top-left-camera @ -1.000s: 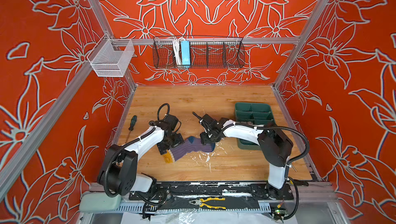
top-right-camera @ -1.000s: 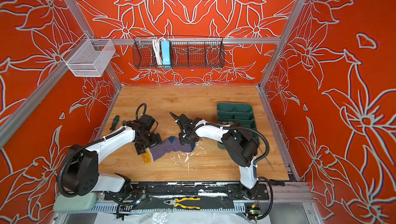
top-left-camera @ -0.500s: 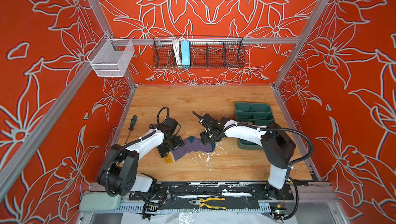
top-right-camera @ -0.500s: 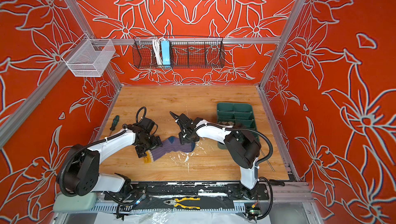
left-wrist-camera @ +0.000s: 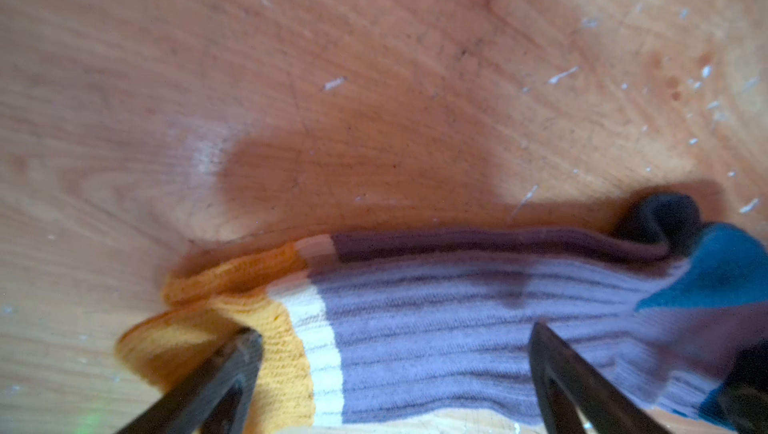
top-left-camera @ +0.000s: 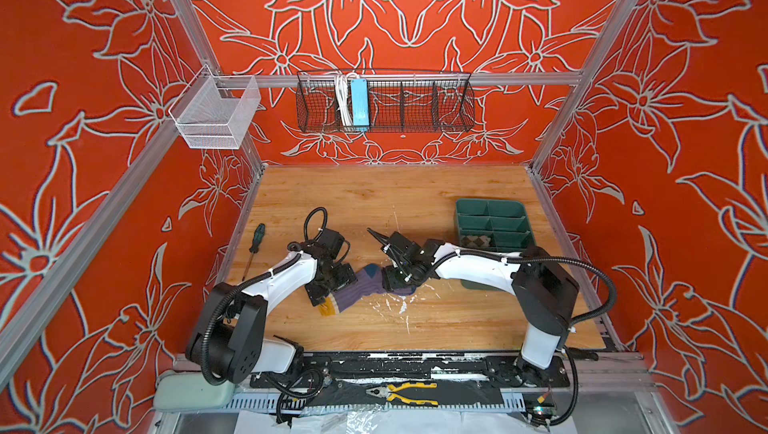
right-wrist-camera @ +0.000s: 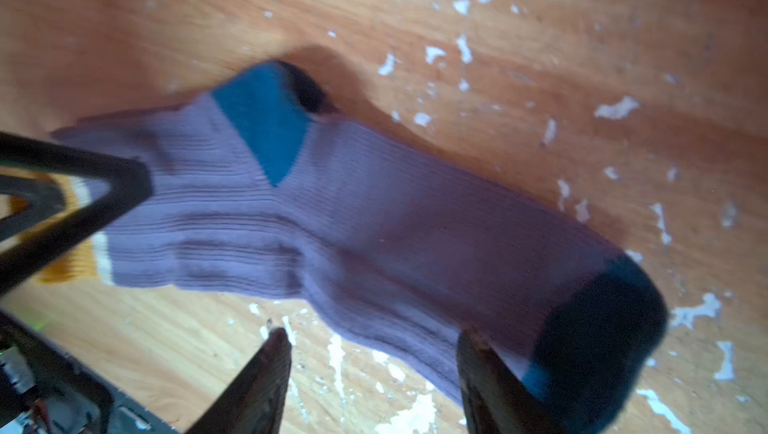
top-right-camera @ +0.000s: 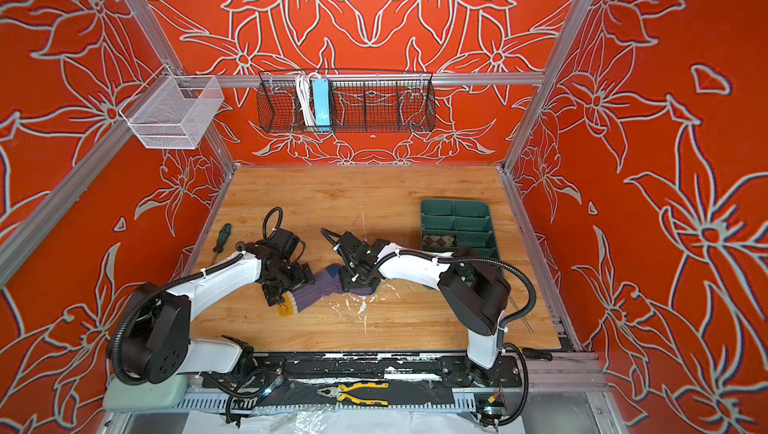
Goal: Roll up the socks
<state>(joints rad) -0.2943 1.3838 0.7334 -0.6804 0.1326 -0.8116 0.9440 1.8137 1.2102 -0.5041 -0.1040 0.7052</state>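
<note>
— Since the roll must begin from one end, how does the work lie from your claws?

— The ribbed purple fabric sock (top-left-camera: 359, 288) with the mustard-yellow cuff lies flat on the wooden tabletop (top-left-camera: 374, 212). Its long axis runs from my left claw (left-wrist-camera: 395, 336) to my right claw (right-wrist-camera: 374, 340): cuff end at the left, dark toe end at the right.

— State of each claw?

— Left: spread wide, straddling the leg just below the cuff, gripping nothing. Right: jaws apart near the toe, one finger over fabric and the other over bare wood, nothing clamped.

— Which arm starts?

— Judged: either end is in reach, but the left sits squarer across the cuff. The beige argyle sock (top-left-camera: 478, 241) sits in a compartment of the dark green tray (top-left-camera: 511, 214), well apart.
</note>
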